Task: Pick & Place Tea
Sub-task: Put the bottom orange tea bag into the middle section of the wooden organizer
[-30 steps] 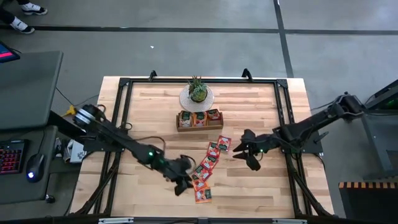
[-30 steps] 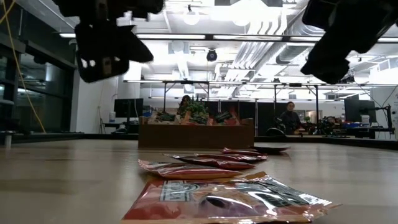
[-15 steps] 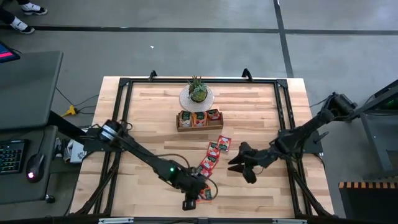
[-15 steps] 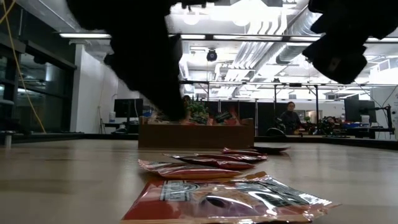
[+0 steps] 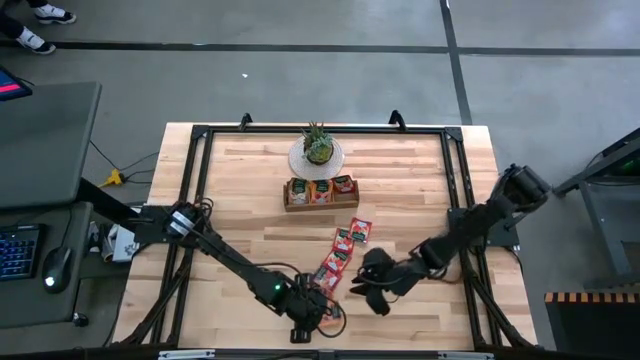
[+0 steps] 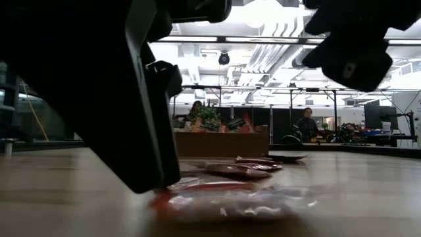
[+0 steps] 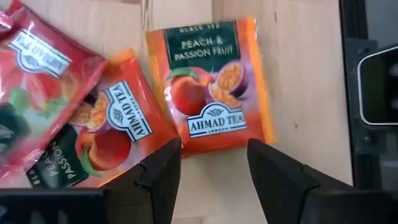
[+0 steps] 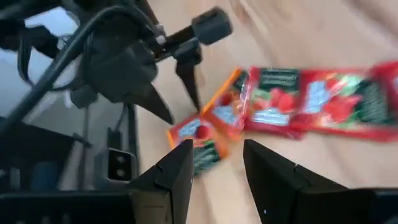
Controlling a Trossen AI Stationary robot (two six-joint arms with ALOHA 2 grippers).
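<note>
Hovering low over the near edge of the surface (image 5: pixel 230 200), the left end effector (image 7: pixel 213 163) stands with its fingers (image 7: pixel 163 171) parted to a moderate gap and empty, straddling the near edge of a peach and passion fruit sachet (image 7: pixel 208 87) that lies flat on the wood. That sachet is the nearest one in a loose trail of tea sachets (image 5: pixel 338 260) running from the surface's near edge back toward the wooden tray (image 5: pixel 320 192), which sits in the middle toward the far edge, just in front of a small potted plant (image 5: pixel 317 146); some sachets already stand in the tray. In the left wrist view a second peach sachet (image 7: pixel 115 127) overlaps the side of the target, and a red one (image 7: pixel 43 68) lies across that. To do this pick well, the left arm would likely need to come straight down so that one finger lands on each side of the sachet's free edge, well clear of the overlapping neighbour, and close only once the tips touch the wood, since a flat foil packet offers little to pinch. Further right, the right end effector (image 5: pixel 372 291) hangs above the surface just beside the trail, fingers (image 8: pixel 177 171) moderately apart and holding nothing, pointed toward the same cluster; it should probably wait so the two arms do not crowd one another.
</note>
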